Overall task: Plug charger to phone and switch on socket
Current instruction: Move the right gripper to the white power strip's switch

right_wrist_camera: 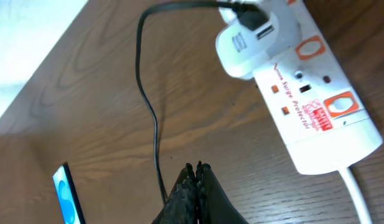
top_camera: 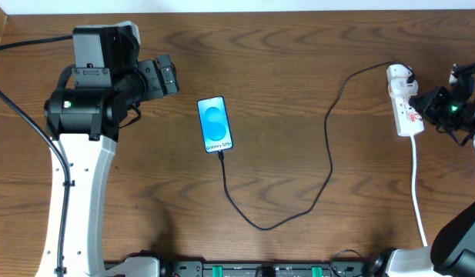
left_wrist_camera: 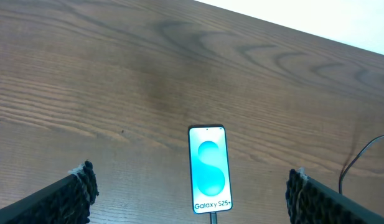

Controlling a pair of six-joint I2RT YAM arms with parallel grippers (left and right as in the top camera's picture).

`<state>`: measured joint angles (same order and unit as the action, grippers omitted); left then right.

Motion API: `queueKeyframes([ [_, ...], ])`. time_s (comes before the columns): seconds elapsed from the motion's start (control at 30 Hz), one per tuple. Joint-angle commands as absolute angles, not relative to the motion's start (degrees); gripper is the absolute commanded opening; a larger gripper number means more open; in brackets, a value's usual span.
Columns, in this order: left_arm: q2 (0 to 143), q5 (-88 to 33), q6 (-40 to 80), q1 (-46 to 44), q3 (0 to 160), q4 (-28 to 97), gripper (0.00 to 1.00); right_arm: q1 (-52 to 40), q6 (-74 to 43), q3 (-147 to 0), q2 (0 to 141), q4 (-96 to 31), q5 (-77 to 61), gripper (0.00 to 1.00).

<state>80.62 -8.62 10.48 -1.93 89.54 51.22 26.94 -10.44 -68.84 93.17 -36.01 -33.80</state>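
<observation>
The phone point(top_camera: 215, 125) lies flat mid-table, its screen lit blue with dark text; it also shows in the left wrist view point(left_wrist_camera: 209, 169) and at the edge of the right wrist view point(right_wrist_camera: 67, 196). The black charger cable point(top_camera: 329, 165) runs from the phone's near end in a loop to its white plug head point(top_camera: 399, 75), seated in the white power strip socket point(top_camera: 409, 114). In the right wrist view the plug head point(right_wrist_camera: 244, 43) sits in the socket point(right_wrist_camera: 316, 118) with red switches. My left gripper point(left_wrist_camera: 192, 193) is open in the air left of the phone. My right gripper point(right_wrist_camera: 196, 171) is shut, empty, beside the socket.
The socket's thick white cord point(top_camera: 418, 192) runs toward the front edge at the right. The table is dark wood point(top_camera: 145, 192). The left arm's white base link point(top_camera: 75, 200) stands at the left side.
</observation>
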Motion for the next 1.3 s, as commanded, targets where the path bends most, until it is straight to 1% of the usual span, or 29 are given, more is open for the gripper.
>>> queueKeyframes([
  [0.0,80.5,-8.1,10.3,-1.7,89.9,51.4,0.98,28.7,-11.8,-71.6,93.5,-35.8,-33.7,0.01],
  [0.2,80.5,-8.1,10.3,-1.7,89.9,51.4,0.98,28.9,-11.8,-74.8,95.1,-36.9,-31.0,0.01],
  [0.43,80.5,-8.1,10.3,-1.7,89.9,51.4,0.98,28.9,-9.3,-84.1,102.6,-44.7,-31.0,0.01],
  [0.77,80.5,-8.1,10.3,-1.7,89.9,51.4,0.98,28.8,-7.6,-85.1,108.4,-42.8,-31.6,0.01],
  [0.97,80.5,-8.1,10.3,-1.7,89.9,51.4,0.98,28.9,-7.6,-85.1,109.7,-42.2,-27.7,0.01],
  [1.27,80.5,-8.1,10.3,-1.7,89.9,51.4,0.98,30.2,-10.2,-85.1,109.9,-40.4,-27.3,0.01],
])
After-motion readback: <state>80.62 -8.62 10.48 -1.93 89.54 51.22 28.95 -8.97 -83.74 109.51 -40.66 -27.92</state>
